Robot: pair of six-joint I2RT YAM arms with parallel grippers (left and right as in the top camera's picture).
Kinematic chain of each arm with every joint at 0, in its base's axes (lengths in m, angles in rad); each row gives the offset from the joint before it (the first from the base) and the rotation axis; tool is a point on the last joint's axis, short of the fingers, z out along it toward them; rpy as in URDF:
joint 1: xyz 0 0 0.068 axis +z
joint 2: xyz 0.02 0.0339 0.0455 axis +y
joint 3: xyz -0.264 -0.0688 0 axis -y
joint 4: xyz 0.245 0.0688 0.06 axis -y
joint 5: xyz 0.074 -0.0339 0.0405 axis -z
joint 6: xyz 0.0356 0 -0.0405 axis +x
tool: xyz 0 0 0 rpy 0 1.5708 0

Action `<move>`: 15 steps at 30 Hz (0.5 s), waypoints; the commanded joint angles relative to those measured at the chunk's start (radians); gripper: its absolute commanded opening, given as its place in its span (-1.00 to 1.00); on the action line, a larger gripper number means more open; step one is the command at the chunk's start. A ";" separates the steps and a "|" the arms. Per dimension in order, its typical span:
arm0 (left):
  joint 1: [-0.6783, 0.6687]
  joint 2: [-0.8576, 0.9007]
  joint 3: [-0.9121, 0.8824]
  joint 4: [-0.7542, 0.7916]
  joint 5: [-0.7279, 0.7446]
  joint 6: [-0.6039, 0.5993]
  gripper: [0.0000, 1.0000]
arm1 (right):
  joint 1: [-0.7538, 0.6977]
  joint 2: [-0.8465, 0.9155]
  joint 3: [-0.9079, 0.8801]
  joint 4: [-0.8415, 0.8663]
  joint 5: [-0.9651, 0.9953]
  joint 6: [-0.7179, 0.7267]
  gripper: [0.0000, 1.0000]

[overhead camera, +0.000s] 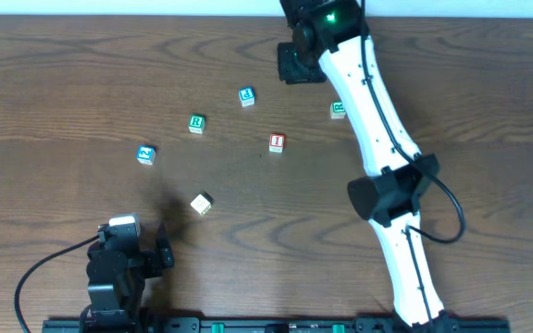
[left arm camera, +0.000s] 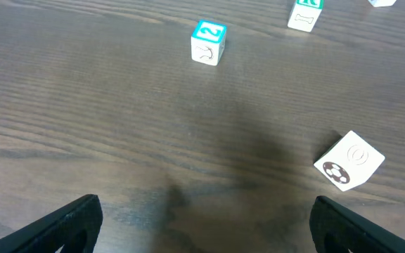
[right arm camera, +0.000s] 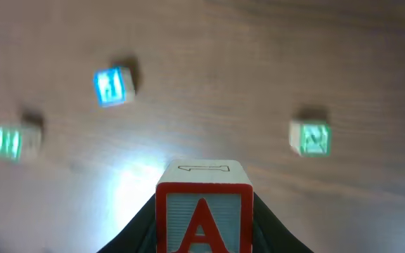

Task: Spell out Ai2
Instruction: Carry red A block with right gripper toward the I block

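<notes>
Red "A" cube (right arm camera: 202, 214) gripped between right fingers (right arm camera: 138, 235) (table (right arm camera: 223, 56) blurred behind).

Overhead: even, moderately bright, sharp throughout; soft dark shadow on the surface (overhead camera: 63, 83) at lower left. Left wrist: sharp, diffuse shadow mid-frame. Right wrist: A cube (right arm camera: 203, 214) crisp; blue cube (right arm camera: 113, 86) and green cube (right arm camera: 310, 138) smeared, out of focus; white glare patch left of centre
</notes>
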 commanded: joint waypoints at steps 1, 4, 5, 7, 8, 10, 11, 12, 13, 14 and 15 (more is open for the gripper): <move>0.004 -0.006 -0.008 -0.007 -0.014 0.004 0.91 | 0.052 -0.117 0.033 -0.080 0.068 -0.105 -0.97; 0.004 -0.006 -0.008 -0.007 -0.014 0.004 0.91 | 0.081 -0.205 -0.036 -0.098 0.038 -0.126 -0.97; 0.004 -0.006 -0.008 -0.007 -0.014 0.004 0.91 | 0.085 -0.252 -0.085 -0.098 0.037 -0.126 -0.97; 0.004 -0.006 -0.008 -0.007 -0.014 0.004 0.91 | 0.075 -0.348 -0.202 -0.071 0.057 -0.122 -0.97; 0.004 -0.006 -0.008 -0.007 -0.014 0.004 0.91 | 0.067 -0.394 -0.261 -0.051 0.063 -0.122 -0.97; 0.004 -0.006 -0.008 -0.007 -0.014 0.004 0.91 | 0.038 -0.513 -0.436 0.021 0.073 -0.122 -0.97; 0.004 -0.006 -0.008 -0.007 -0.014 0.004 0.91 | 0.023 -0.569 -0.530 0.061 0.073 -0.122 -0.97; 0.004 -0.006 -0.008 -0.007 -0.014 0.004 0.91 | 0.011 -0.623 -0.628 0.105 0.075 -0.115 -0.97; 0.004 -0.006 -0.008 -0.007 -0.014 0.004 0.91 | -0.001 -0.672 -0.729 0.157 0.080 -0.115 -0.97; 0.004 -0.006 -0.008 -0.008 -0.014 0.004 0.91 | -0.011 -0.708 -0.815 0.206 0.085 -0.113 -0.97; 0.004 -0.006 -0.008 -0.007 -0.014 0.004 0.91 | -0.018 -0.739 -0.897 0.259 0.090 -0.100 -0.97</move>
